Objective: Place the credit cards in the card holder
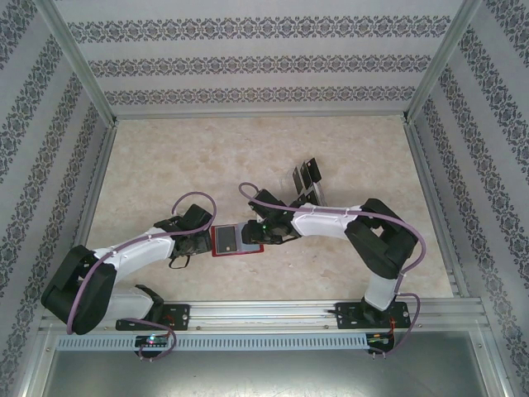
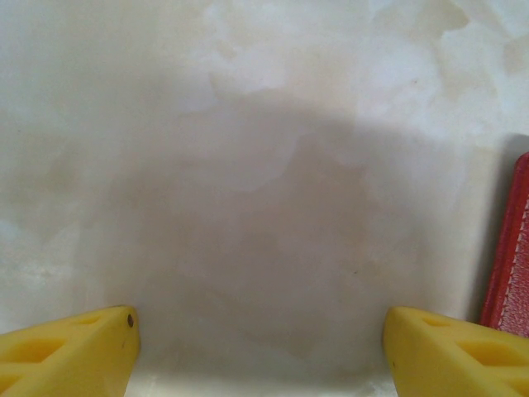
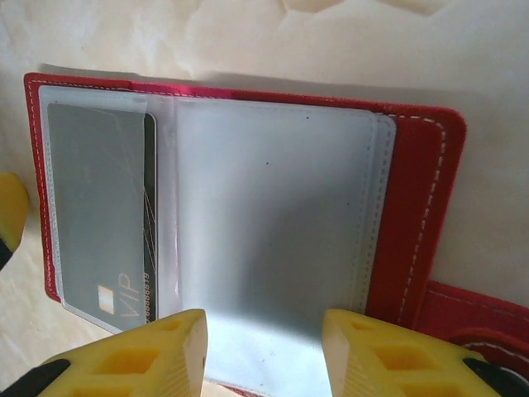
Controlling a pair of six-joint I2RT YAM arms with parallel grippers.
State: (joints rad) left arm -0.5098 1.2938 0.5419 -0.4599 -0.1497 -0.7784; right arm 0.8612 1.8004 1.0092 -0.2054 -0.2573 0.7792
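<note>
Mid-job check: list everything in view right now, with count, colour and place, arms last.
Wallet: 1, red, open flat mid-table between the arms.
Sleeves: at least 2, clear, inside the wallet.
Card: 1, dark grey, tucked in a sleeve.
Rack cards: a few, count unclear, dark, standing in the rack.
Rack: 1, clear, beyond the wallet, right of centre.
Table: 1, beige marbled.
Walls: 3, grey-white patterned, around the table.
Left arm: 1, white and black, left of the wallet; left jaws yellow, open over bare table.
Right arm: 1, white and black; right jaws yellow, open above the sleeves.
</note>
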